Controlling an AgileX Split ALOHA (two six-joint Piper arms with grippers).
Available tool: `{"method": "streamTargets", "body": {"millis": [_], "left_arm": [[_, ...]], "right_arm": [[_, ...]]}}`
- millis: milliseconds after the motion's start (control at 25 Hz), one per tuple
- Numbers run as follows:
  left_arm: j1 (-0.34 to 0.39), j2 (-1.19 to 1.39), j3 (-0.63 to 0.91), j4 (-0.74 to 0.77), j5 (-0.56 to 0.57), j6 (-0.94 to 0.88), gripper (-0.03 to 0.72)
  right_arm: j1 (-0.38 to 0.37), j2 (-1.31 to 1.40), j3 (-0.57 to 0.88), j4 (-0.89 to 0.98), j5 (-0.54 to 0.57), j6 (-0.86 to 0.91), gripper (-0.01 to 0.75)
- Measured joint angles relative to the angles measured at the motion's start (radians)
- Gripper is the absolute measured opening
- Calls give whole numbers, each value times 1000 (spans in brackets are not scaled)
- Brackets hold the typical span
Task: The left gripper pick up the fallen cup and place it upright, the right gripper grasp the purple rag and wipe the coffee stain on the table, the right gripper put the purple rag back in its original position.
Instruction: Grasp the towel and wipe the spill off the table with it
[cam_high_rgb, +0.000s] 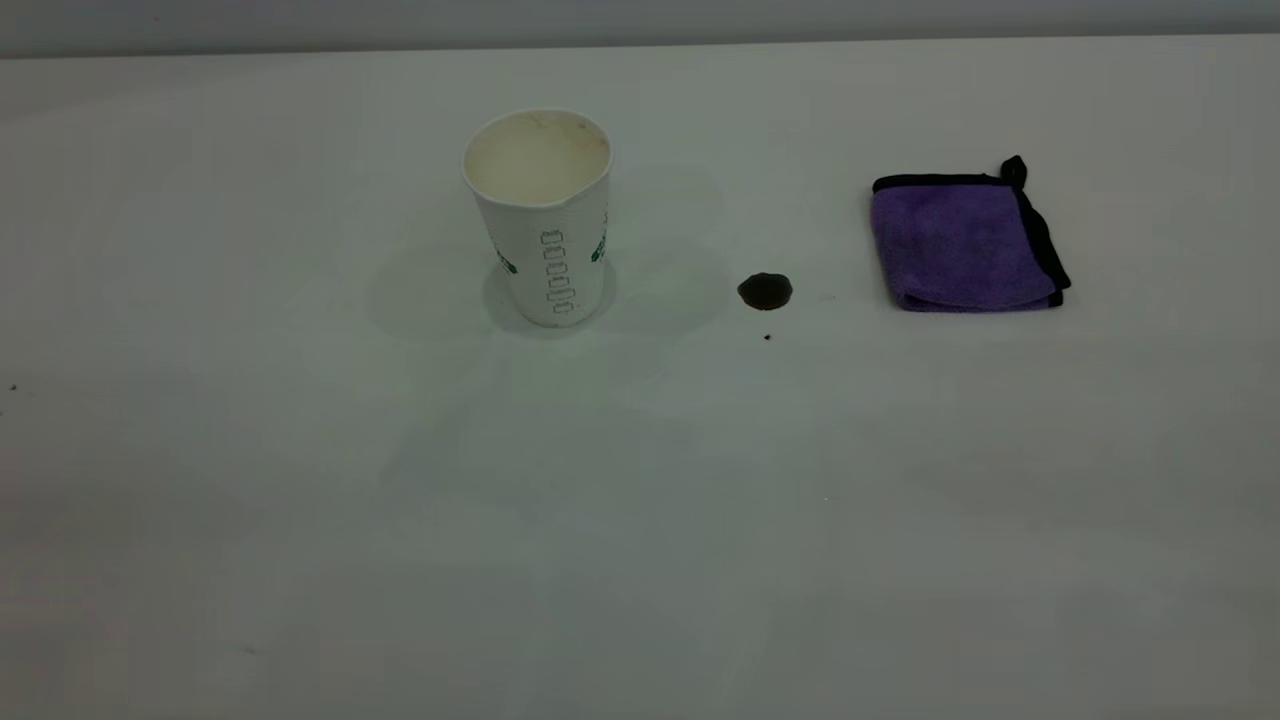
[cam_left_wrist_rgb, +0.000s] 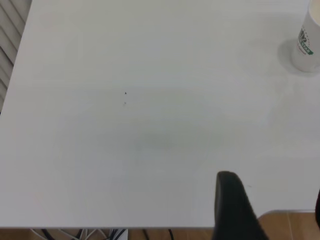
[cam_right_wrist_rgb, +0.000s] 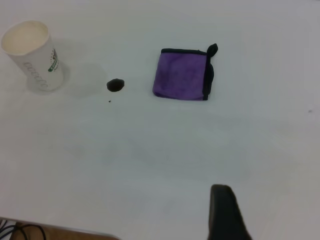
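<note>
The cup (cam_high_rgb: 540, 220) stands upright on the table (cam_high_rgb: 600, 520), mouth up, left of centre. The coffee stain (cam_high_rgb: 765, 291) is a dark blot to its right. The purple rag (cam_high_rgb: 960, 240) lies folded farther right, apart from the stain. Neither gripper shows in the exterior view. My left gripper (cam_left_wrist_rgb: 272, 186) hangs over the table's near edge, far from the cup (cam_left_wrist_rgb: 307, 45), open and empty. My right gripper (cam_right_wrist_rgb: 272, 200) is high and back from the rag (cam_right_wrist_rgb: 181, 75), the stain (cam_right_wrist_rgb: 115, 85) and the cup (cam_right_wrist_rgb: 35, 57). Only one of its fingers (cam_right_wrist_rgb: 223, 210) shows, well off centre.
A tiny dark speck (cam_high_rgb: 767, 337) lies just in front of the stain. The table's near edge and the wooden floor (cam_left_wrist_rgb: 290, 225) show beneath the left gripper. A grey wall runs behind the table's far edge (cam_high_rgb: 640, 45).
</note>
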Motion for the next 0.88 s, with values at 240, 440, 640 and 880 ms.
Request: {"method": "streamTargets", "body": {"millis": [240, 440, 640, 880], "left_arm": [[2, -1, 0, 0, 2, 0, 438], [3, -2, 0, 0, 3, 0, 438], [3, -2, 0, 0, 3, 0, 438], [3, -2, 0, 0, 4, 0, 438]], "right_arm": [[0, 0, 2, -2, -5, 0, 491], [0, 18, -15, 6, -28, -14, 491], [0, 242, -68, 79, -111, -159, 552], [0, 592, -98, 181, -265, -286, 590]]}}
